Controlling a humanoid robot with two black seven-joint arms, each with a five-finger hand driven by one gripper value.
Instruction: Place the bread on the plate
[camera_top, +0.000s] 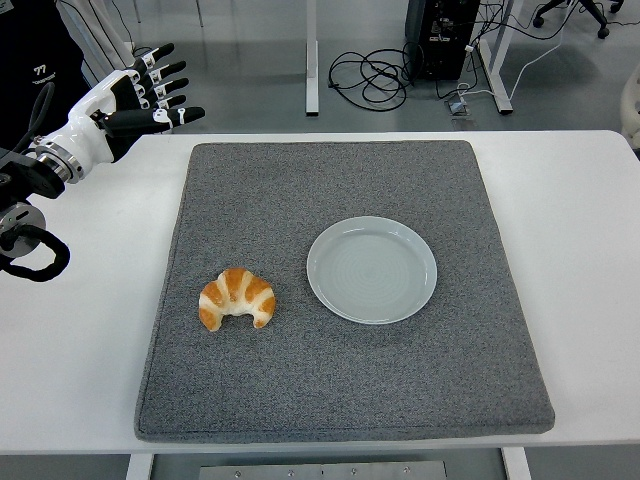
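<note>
The left hand (140, 92) has its fingers (168, 70) spread wide and holds nothing, up at the far left corner of the white surface (90, 300), likely getting ready to reach. The croissant (237, 297) lies on the gray mat (340, 390), just left of the empty plate (372, 269), not touching it.

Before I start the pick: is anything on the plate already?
No. The plate lies bare on the grey mat; the croissant sits apart on its left. What the plate covers cannot be seen.
</note>
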